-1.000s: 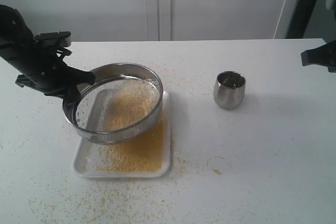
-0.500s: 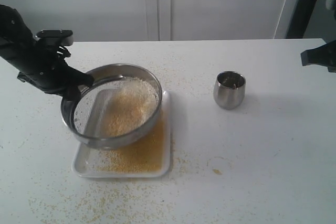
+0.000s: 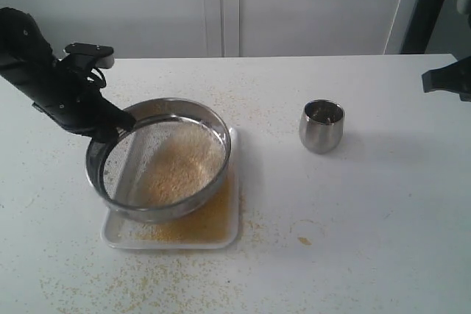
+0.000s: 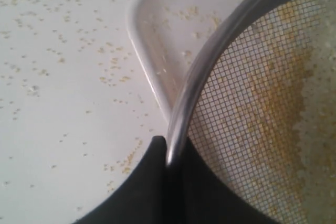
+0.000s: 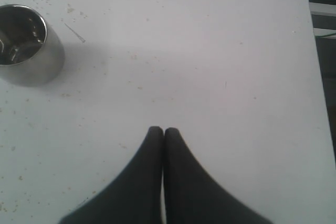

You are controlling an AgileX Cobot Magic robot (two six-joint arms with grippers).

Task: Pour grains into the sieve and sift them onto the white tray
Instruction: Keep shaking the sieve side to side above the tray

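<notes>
A: Where are the grains (image 3: pixel 176 170) sitting?
B: Some are lying on the white tray (image 3: pixel 112 234); most are resting in the sieve (image 3: pixel 147 215) hanging just above it.
A: And the end effectors?
B: The left end effector (image 3: pixel 110 129) is pinching the sieve's rim. The right end effector (image 5: pixel 163 132) is hovering clenched over the surface (image 3: pixel 353 211), apart from the steel cup (image 3: pixel 321 126).

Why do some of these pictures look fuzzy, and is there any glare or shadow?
Exterior view: flat, hazy light, washed-out table, only a dull sheen on the sieve. Left wrist view: the sieve's rim is smeared near the lens, the mesh sharper. Right wrist view: the cup glints inside and throws a soft shadow.
</notes>
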